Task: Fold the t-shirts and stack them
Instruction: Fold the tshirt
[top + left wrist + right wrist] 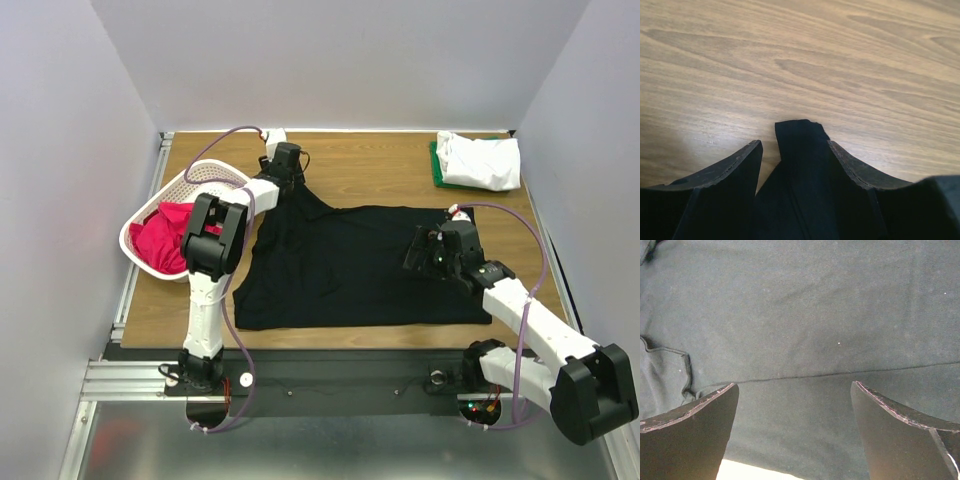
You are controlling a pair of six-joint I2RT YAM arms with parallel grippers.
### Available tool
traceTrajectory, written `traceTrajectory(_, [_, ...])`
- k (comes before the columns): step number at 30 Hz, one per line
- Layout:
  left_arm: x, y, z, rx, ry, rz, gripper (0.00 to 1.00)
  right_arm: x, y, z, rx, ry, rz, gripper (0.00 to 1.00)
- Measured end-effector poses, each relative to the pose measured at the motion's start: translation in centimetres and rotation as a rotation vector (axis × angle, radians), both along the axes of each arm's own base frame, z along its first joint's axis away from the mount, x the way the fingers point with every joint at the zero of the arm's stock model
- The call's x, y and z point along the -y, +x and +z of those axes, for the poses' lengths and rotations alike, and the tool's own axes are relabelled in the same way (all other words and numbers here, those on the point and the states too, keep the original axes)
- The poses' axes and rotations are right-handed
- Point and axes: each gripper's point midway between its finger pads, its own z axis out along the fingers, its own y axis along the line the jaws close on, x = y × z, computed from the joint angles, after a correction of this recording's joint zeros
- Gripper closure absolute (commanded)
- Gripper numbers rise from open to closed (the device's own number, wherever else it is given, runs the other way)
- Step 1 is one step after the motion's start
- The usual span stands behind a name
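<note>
A: Where is the black t-shirt (350, 265)?
B: Spread flat in the middle of the table (380, 165). The left gripper (795, 142) is at its far left corner, one finger on each side of a black tip. I cannot tell if they pinch it.
A: And the right gripper (793, 384)?
B: Wide open, over the shirt's right part. A white t-shirt (480, 160) lies on a green one (437, 165) far right, and pink ones (165, 240) are in the basket (210, 175) at left.

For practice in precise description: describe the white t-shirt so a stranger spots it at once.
On the wooden table, look to the far right corner. There lies the white t-shirt atop a green one. Unlike the black t-shirt spread mid-table, it is white and compact.
</note>
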Motion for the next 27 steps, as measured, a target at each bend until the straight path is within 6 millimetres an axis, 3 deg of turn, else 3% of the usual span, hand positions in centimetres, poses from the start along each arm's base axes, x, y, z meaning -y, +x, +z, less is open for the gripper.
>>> traceTrajectory(8, [-0.2, 1.5, -1.6, -0.024, 0.02, 0.016, 0.36, -0.2, -0.1, 0.0, -0.003, 0.011, 0.008, 0.01])
traceTrajectory(13, [-0.8, 1.2, -2.7, -0.061, 0.039, 0.023, 0.4, -0.2, -0.2, -0.2, -0.006, 0.013, 0.005, 0.01])
traceTrajectory(25, [-1.4, 1.6, -3.2, -0.093, 0.046, 0.03, 0.75, -0.1, -0.4, -0.6, -0.013, 0.011, 0.004, 0.0])
traceTrajectory(27, [-1.3, 1.6, -3.3, -0.094, 0.046, 0.028, 0.86, -0.1, -0.3, -0.5, -0.011, 0.009, 0.002, 0.0])
